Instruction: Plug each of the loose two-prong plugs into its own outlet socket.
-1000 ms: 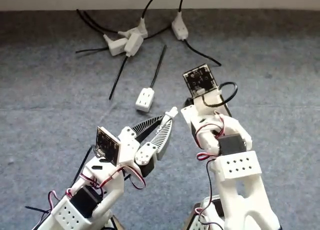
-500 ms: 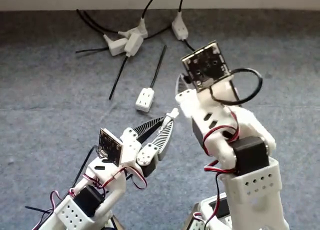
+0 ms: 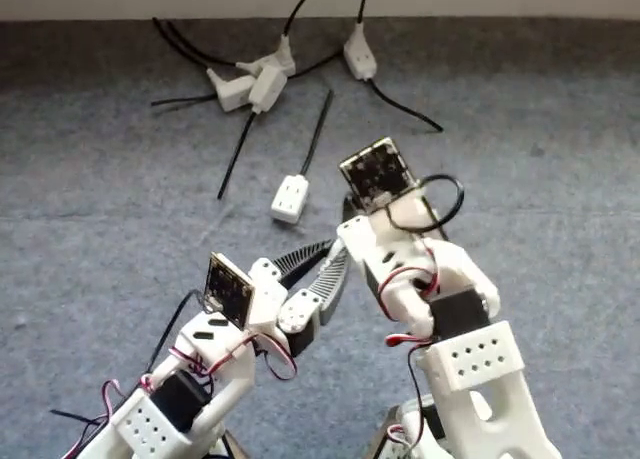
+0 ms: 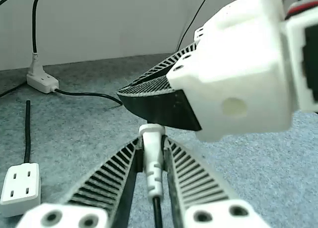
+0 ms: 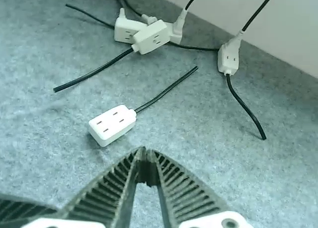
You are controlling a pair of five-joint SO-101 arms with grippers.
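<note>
Since the frame half a second back, the right arm has dropped and swung in toward the left one. The right gripper (image 5: 145, 162) is clenched on nothing, tips together above the carpet (image 5: 278, 188). My left gripper (image 4: 152, 140) grasps a white two-prong plug (image 4: 152, 161) by its body, raised off the carpet, with the right arm's black finger just above it. The free outlet socket (image 3: 289, 198) lies near, ahead, unoccupied. I judge this insertion not yet begun. The cord pieces (image 3: 250, 83) at the far edge look mated, but I cannot confirm it.
</note>
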